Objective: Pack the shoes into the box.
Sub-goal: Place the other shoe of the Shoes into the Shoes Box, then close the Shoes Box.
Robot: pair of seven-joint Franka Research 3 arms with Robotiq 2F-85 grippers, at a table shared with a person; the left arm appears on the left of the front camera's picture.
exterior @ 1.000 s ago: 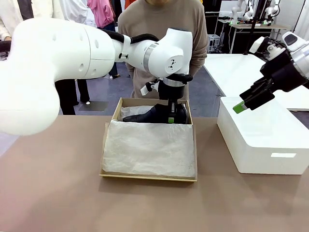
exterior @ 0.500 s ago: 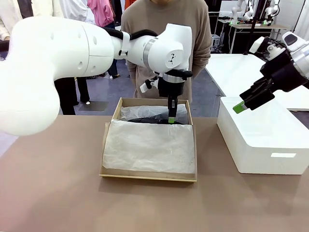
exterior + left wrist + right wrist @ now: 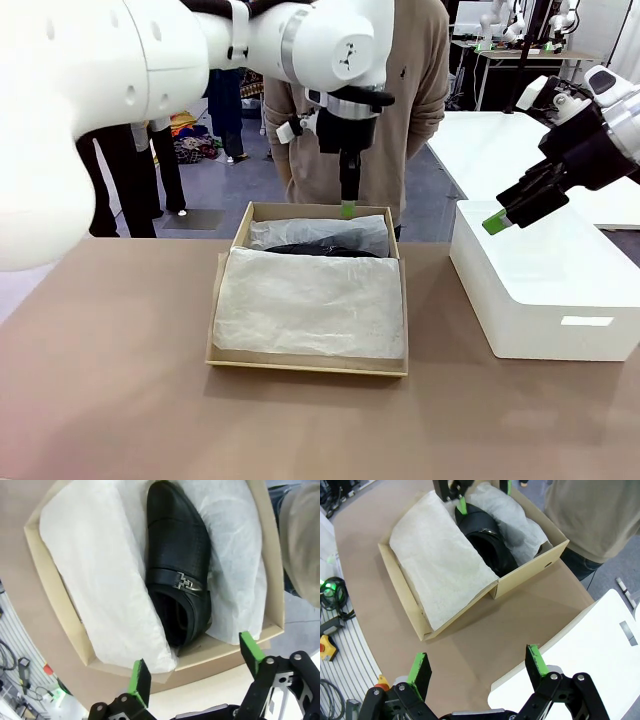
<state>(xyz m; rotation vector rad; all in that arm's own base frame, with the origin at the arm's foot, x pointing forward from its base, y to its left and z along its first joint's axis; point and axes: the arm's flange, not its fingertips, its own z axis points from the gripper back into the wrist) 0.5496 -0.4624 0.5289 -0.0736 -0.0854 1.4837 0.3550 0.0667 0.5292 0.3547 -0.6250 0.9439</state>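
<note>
**Supervisor:** Report tool states.

**Operator:** My left tool (image 3: 347, 208) hangs spread and empty above the far end of the box (image 3: 213, 320). My right tool (image 3: 477, 667) is spread and empty, above the white block (image 3: 560, 290) at right.

**Supervisor:** Shoe position?

**Operator:** One shoe (image 3: 175, 570) lies in the far half, nested in tissue (image 3: 310, 305). Tissue covers the near half; I cannot tell whether the second shoe is beneath it.

**Supervisor:** Step in hand?

**Operator:** Placement of this shoe looks complete. Next, I judge: locate the second shoe, then seat it alongside without snagging tissue.
</note>
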